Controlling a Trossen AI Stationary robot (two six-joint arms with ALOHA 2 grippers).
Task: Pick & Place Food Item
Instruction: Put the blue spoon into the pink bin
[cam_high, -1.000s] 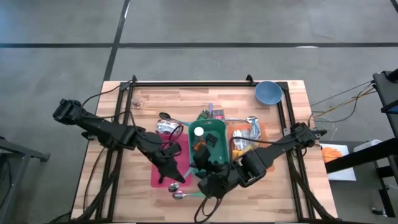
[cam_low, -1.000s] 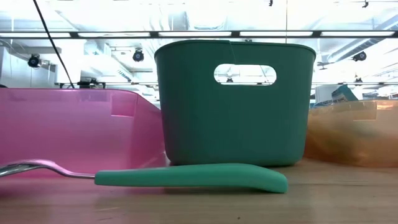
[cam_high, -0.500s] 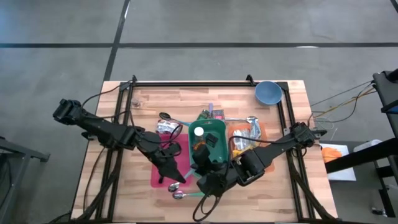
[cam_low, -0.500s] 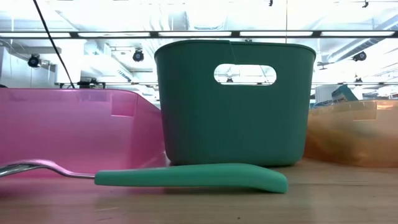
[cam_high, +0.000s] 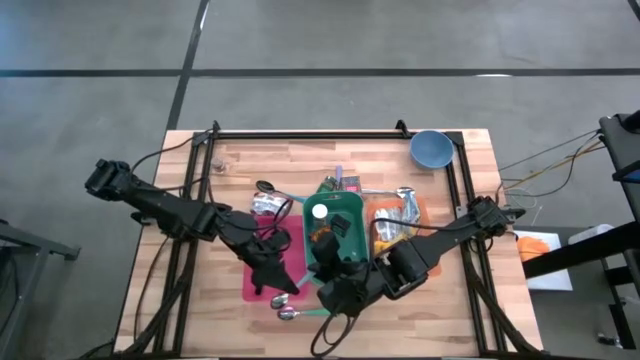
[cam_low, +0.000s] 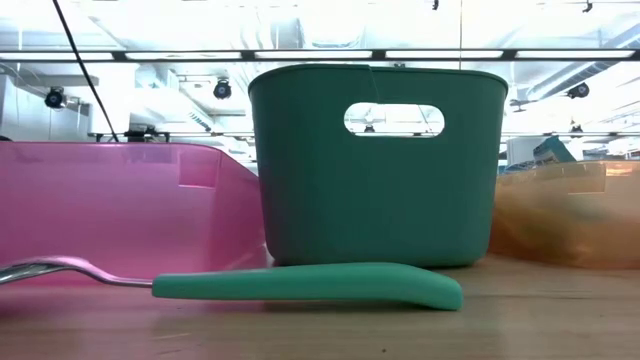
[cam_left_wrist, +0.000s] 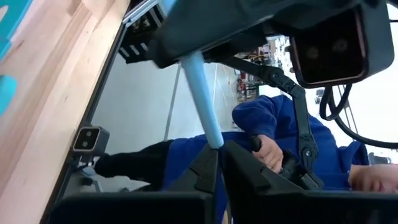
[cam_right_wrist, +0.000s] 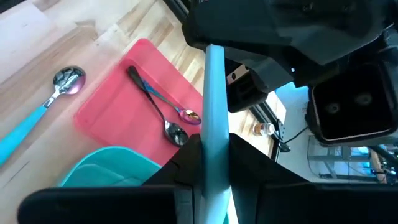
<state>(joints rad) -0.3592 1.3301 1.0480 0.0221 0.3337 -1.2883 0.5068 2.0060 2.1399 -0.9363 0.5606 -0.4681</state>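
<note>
i see both arms meeting low in the centre of the high view, over the wooden desk (cam_high: 400, 160). my right claw (cam_right_wrist: 210, 163) is clenched on a pale blue utensil handle (cam_right_wrist: 214, 93). the left claw (cam_left_wrist: 217, 163) is clenched on that same handle at its other end. left of centre lies a pink tray (cam_right_wrist: 134, 93) holding two spoons (cam_right_wrist: 165, 121). a green bin (cam_low: 375, 165) stands mid-frame, an orange bin (cam_low: 565, 210) to its right. a blue bowl (cam_high: 430, 148) sits upper right. a person in blue (cam_left_wrist: 267, 134) shows in the left wrist view.
</note>
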